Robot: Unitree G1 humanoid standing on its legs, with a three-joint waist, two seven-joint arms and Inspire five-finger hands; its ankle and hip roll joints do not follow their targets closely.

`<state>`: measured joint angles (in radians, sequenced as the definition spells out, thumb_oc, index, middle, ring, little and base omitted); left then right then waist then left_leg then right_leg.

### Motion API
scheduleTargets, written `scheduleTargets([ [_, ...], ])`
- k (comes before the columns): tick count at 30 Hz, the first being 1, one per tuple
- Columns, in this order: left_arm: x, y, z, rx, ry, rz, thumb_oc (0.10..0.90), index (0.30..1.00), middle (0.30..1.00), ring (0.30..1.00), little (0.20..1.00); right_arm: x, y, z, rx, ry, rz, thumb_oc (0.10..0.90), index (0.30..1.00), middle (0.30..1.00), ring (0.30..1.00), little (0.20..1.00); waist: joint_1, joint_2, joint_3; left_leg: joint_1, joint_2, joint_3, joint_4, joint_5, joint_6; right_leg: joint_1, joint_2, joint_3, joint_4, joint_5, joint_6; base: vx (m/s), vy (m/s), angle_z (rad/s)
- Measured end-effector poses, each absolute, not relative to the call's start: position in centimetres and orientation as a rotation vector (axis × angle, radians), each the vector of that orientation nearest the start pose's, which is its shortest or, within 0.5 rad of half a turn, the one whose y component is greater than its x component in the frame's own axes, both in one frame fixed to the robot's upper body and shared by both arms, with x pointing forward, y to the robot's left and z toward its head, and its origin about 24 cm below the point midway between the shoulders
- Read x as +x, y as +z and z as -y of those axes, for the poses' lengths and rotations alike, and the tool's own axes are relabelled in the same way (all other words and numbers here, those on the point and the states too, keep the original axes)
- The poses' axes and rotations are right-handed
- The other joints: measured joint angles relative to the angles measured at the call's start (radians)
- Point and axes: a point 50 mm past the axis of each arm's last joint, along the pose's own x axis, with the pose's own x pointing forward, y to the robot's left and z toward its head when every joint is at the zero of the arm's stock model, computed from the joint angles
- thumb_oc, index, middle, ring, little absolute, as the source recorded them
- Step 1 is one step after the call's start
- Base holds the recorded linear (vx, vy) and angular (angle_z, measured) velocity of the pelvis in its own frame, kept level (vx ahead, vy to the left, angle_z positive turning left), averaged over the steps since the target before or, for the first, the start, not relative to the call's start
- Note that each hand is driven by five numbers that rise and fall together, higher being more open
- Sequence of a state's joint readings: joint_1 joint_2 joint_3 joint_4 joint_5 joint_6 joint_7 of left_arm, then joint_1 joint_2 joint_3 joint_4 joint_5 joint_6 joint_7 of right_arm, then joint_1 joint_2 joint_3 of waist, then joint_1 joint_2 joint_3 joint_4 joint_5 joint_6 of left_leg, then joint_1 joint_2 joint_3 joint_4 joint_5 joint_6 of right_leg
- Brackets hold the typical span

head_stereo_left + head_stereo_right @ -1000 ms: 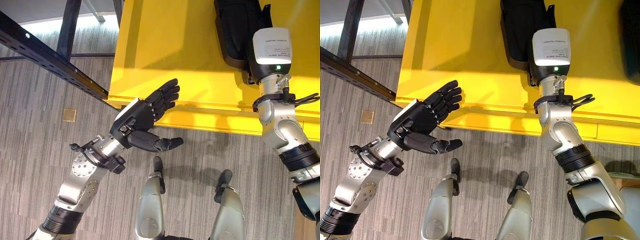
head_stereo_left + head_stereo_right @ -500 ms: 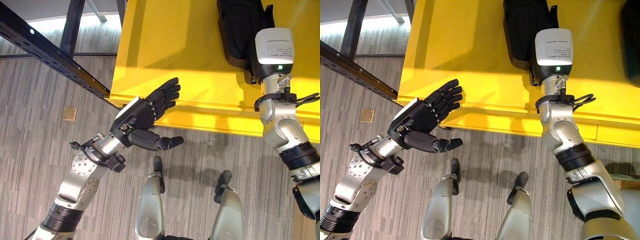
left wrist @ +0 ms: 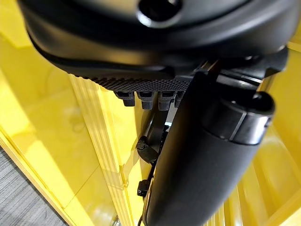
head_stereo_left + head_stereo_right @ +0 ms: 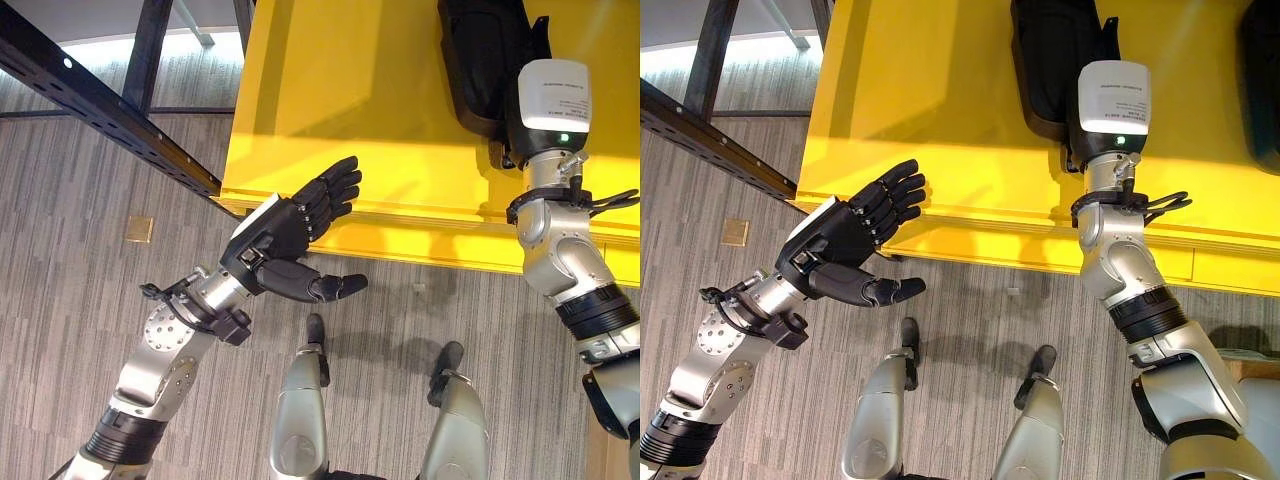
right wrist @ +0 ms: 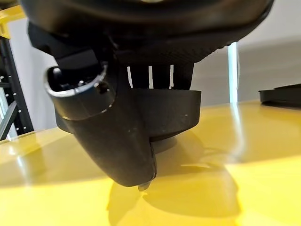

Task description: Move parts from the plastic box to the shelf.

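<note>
Two hands show over a yellow table [image 4: 380, 110] that stands on grey floor [image 4: 90, 300]. The left hand [image 4: 285, 235] hangs at the table's near left corner, fingers straight and spread, thumb out to the side, holding nothing; its fingertips [image 4: 345, 185] lie just over the near edge. The right hand [image 5: 127, 127] holds a black part [image 4: 485, 60] up above the flat yellow table top; in its wrist view the thumb lies against the part's near wall and the fingers go over its top edge. Another black part [image 4: 1262, 80] lies on the table at the far right. A dark shelf beam [image 4: 100, 105] runs aslant past the table's left side, and a small tan square [image 4: 139, 230] lies on the floor near it.
</note>
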<state>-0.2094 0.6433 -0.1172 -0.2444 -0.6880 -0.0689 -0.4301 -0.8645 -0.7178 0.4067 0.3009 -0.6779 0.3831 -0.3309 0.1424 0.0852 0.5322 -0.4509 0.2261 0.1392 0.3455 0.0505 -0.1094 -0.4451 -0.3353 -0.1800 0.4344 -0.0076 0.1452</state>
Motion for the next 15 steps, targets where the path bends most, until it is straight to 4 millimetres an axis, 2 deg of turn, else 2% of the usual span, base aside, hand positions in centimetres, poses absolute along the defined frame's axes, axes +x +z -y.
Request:
scheduleTargets([
  [4,26.1,16.93,-17.31,0.043,-0.732,0.396,0.9,1.0,1.0,1.0,1.0,36.42,24.75,21.16,-1.396,-0.563,0.432,0.4,0.3,0.3,0.3,0.3,-0.001,-0.014,-0.001,0.0,0.0,0.0,0.001,0.0,0.0,0.001,0.0,0.0,0.0,0.0,0.0,0.0,0.0,0.0],
  [15,26.06,16.88,-17.29,0.044,-0.741,0.394,0.9,1.0,1.0,1.0,1.0,36.51,24.63,21.26,-1.38,-0.572,0.418,0.4,0.3,0.3,0.3,0.3,0.0,-0.015,0.0,0.0,0.0,0.0,0.006,-0.002,0.001,0.002,-0.001,0.001,0.001,0.001,0.0,0.0,0.0,0.0],
])
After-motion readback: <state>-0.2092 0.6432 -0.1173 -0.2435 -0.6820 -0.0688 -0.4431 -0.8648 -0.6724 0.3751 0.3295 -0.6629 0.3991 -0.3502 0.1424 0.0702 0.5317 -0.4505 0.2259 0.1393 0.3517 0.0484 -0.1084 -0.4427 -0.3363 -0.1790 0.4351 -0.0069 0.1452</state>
